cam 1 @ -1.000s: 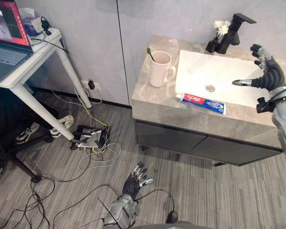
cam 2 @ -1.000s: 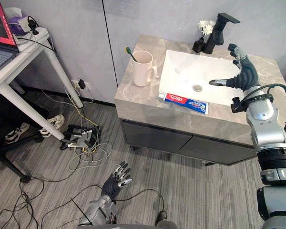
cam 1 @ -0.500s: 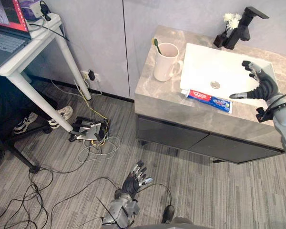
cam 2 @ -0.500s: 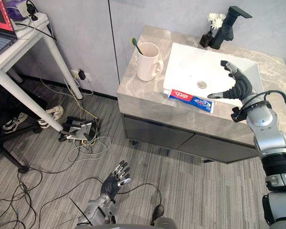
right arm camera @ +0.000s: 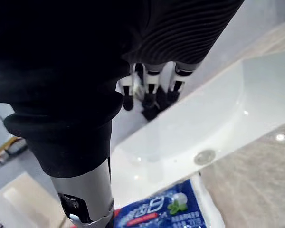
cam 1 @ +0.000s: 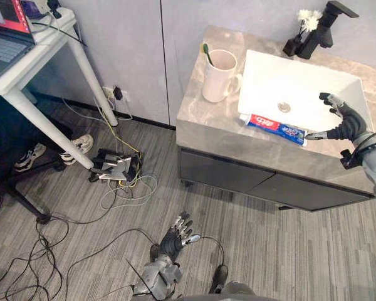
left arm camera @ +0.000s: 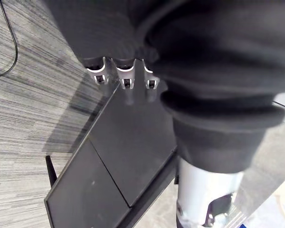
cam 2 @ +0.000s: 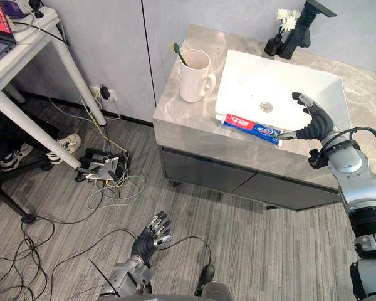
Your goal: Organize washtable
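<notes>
Your left robot hand [cam 1: 178,233] hung low over the floor in front of the cabinet, fingers relaxed and holding nothing, just as it had a second before. On the worktop [cam 1: 197,110], the mug [cam 1: 217,76] with the green toothbrush [cam 1: 207,52] in it stood toward the rear left corner, untouched. The toothpaste tube [cam 1: 274,128] lay flat along the front rim of the sink basin [cam 1: 301,75], near the worktop's front edge, and it had not moved. The whole view had shifted, so that was your head camera, not the things.

The real change was your right robot hand [cam 1: 343,124]. A second earlier it was raised over the right side of the basin. It had since come down and forward, and its thumb tip now sat at the tube's right end, touching or just beside it; I could not tell which. Its fingers were spread and released, closed on nothing.

I judged the reach for the tube nearly finished and the grasp not yet made, so the tidying proper was still ahead of you.
</notes>
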Robot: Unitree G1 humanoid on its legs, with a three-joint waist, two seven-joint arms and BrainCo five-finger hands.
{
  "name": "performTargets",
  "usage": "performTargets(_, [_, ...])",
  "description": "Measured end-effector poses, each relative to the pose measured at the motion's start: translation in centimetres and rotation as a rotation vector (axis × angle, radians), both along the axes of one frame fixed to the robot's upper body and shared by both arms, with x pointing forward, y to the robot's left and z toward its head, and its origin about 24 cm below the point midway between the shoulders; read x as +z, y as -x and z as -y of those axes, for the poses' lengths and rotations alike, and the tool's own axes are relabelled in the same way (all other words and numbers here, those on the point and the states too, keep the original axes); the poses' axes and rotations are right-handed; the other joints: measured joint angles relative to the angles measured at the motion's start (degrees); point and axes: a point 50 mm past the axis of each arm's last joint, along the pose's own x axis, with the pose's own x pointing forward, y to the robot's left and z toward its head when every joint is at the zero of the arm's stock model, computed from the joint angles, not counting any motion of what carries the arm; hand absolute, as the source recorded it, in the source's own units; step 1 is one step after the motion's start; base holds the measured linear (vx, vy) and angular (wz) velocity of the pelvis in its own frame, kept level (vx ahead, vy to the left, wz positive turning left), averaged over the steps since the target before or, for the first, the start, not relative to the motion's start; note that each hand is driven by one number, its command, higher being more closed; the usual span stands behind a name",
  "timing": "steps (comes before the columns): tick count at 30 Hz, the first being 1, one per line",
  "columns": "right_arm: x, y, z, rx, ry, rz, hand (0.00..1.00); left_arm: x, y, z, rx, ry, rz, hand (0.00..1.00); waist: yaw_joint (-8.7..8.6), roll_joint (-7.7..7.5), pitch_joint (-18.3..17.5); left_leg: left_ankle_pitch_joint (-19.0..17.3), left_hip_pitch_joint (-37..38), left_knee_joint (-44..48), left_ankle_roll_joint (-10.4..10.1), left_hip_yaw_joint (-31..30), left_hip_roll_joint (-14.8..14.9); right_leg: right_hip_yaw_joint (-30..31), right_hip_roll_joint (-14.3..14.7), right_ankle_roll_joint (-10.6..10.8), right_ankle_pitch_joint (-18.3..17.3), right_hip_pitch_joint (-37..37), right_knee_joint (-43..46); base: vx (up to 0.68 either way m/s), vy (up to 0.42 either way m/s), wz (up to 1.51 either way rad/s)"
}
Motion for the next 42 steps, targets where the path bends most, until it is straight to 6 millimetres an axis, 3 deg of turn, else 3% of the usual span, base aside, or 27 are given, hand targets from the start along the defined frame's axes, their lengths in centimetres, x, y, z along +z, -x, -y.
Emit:
performTargets(13, [0.1,0.0,-0.1,0.009,0.004,-0.008,0.00,0.2,-0.2,0.0,0.001,0.000,0.013,0.00,1.26,-0.08,1.74,0.56,-1.91,-0.01,0.50,-0.90,-0.13,-0.82,-0.14,-0.05,0.03,-1.76,1.06,-0.01,0.001,0.03])
performTargets(31, [0.1,-0.4,-0.4,0.013,0.009,-0.019,0.00,1.0,-0.9,-1.2,0.036,-0.024,0.056,0.00,1.24,-0.42,4.43,1.32,-5.16,0.02,0.78,-1.31,-0.07,-1.38,-0.13,-0.69,0.52,-4.94,1.44,0.00,0.000,0.00])
performTargets(42, [1.2,-0.8,-0.7,0.013,0.007,0.023,0.00,1.2,-1.1,-1.4,0.056,-0.031,0.064,0.00,1.21,-0.33,5.84,1.32,-5.98,0.03,0.77,-0.93,-0.01,-1.20,-0.15,-0.96,0.70,-6.10,1.62,0.01,0.002,-0.01])
